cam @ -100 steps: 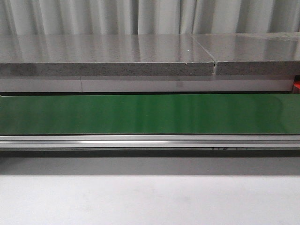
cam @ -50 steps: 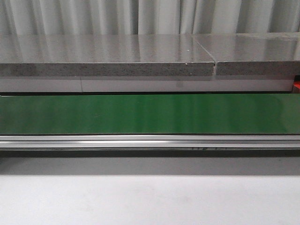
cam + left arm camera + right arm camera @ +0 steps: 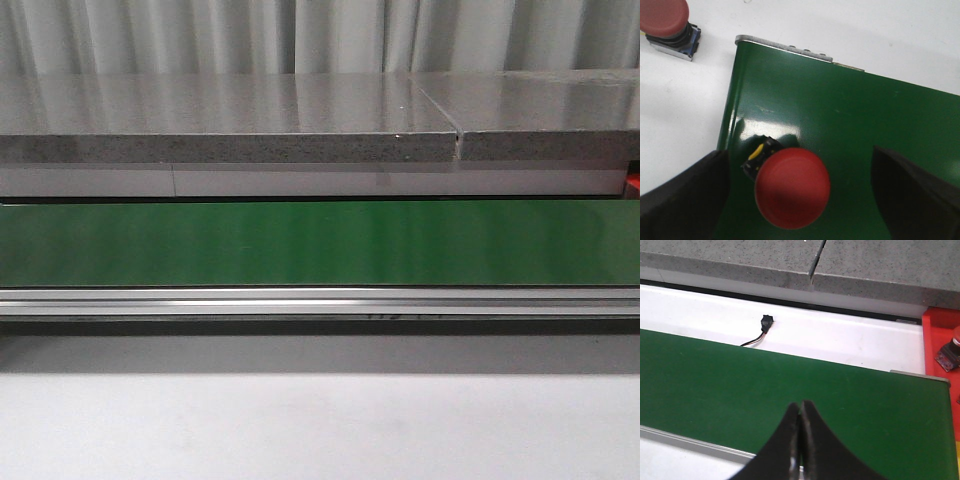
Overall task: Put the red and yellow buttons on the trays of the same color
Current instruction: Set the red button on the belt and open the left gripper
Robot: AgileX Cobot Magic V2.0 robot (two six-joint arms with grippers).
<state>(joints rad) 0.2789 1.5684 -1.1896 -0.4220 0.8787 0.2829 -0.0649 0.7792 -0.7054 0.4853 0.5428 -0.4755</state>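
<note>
Change: across the front views almost nothing differs; only small dark marks on the metal rail [image 3: 320,303] below the green belt [image 3: 320,243] have shifted leftward, which suggests the belt is running.
Meaning for the task: if so, buttons drift while the arms wait, so the grasp must be timed; no arm shows in the front view.
Left pincer: the left gripper [image 3: 800,200] stands apart, its 2 dark fingers [image 3: 685,195] on either side of a red button [image 3: 792,187] on the belt, not touching it.
Right pincer: the right gripper [image 3: 800,440] has its fingers pressed together, holding nothing, over the belt.
Red buttons counted: 3 seen – 1 between the left fingers, 1 second red button [image 3: 667,25] well beyond them on the white surface [image 3: 680,110], 1 partly cut-off button [image 3: 951,351] far to the side of the right pincer, on the red tray [image 3: 940,332].
Yellow buttons: 0 visible.
Trays: 1 red seen; yellow tray only partly in view.
Step judged: opening around the centred button.
</note>
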